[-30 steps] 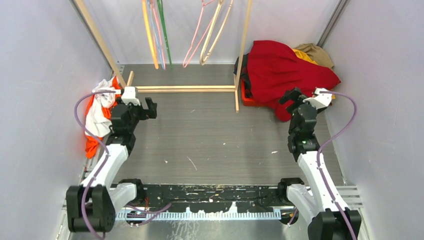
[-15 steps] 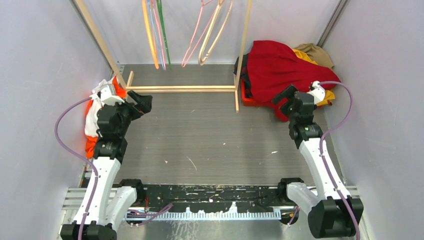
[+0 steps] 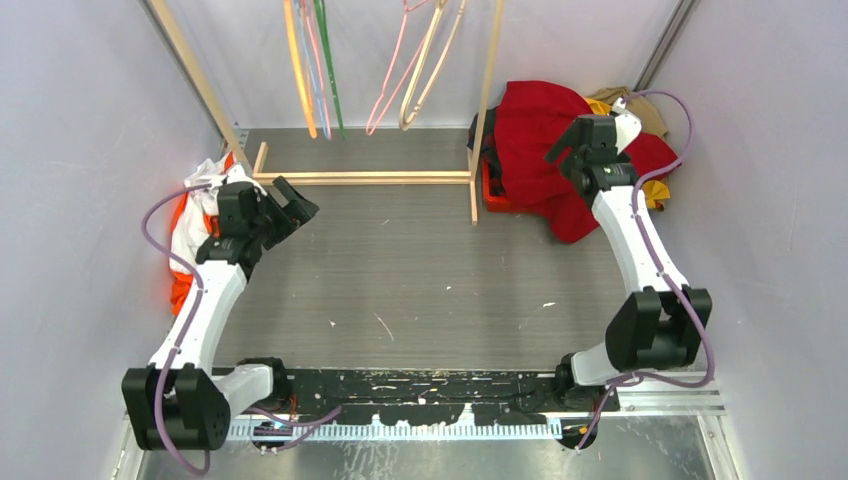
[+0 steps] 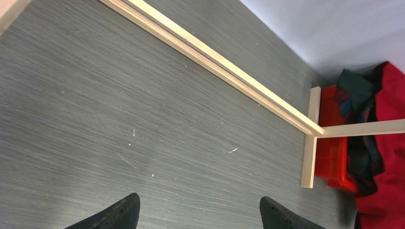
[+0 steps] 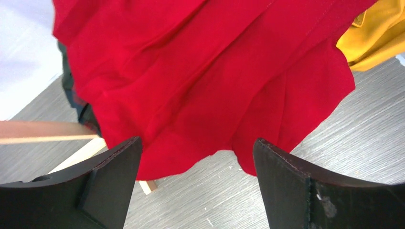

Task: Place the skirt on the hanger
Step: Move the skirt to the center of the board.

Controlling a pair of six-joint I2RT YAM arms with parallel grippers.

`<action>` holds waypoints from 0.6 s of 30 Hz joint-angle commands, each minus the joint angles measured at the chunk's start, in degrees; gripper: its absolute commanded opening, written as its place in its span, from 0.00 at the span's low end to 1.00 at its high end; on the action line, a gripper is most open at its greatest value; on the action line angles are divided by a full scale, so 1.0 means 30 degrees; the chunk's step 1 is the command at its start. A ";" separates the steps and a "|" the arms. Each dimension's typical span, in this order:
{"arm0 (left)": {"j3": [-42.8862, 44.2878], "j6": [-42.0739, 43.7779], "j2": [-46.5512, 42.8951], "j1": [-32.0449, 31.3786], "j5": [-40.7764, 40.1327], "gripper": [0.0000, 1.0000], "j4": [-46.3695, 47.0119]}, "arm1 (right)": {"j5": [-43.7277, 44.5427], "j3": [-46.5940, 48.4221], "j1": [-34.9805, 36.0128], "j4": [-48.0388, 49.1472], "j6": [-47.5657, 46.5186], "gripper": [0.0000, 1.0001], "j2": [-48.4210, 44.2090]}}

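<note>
Where heaped, the skirt [image 3: 540, 130] overhangs a red crate [image 4: 334, 160]

No text, label, brand mark or number can be read in any view. The skirt [image 5: 205, 71] just ahead of the right gripper [image 5: 197, 143] shows plain red cloth, no tag legible.

The skirt [image 3: 530, 140], bright red and crumpled into soft folds, lies heaped directly beneath the right tool [image 5: 197, 143], its hem edge towards the fingers. The hanger [image 3: 408, 124], thin and cream, hangs upright well to the left of that tool, apart from the skirt.
</note>
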 commanded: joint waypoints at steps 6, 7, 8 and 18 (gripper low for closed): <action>0.1892 0.1853 0.1567 -0.2557 -0.0002 0.90 -0.1843 | -0.0388 0.2625 -0.1955 -0.2594 0.0611 0.93 0.1817; 0.1810 0.1919 0.1582 -0.2799 -0.0086 0.90 -0.1767 | -0.1266 0.2685 -0.2239 -0.2725 0.0853 0.93 0.2022; 0.1778 0.1971 0.1636 -0.3068 -0.0078 0.90 -0.1739 | -0.1819 0.2579 -0.2468 -0.2650 0.1029 0.92 0.2107; 0.1844 0.2334 0.2158 -0.4727 -0.0840 0.88 -0.1764 | -0.3279 0.2170 -0.3149 -0.0647 0.2176 0.77 0.4674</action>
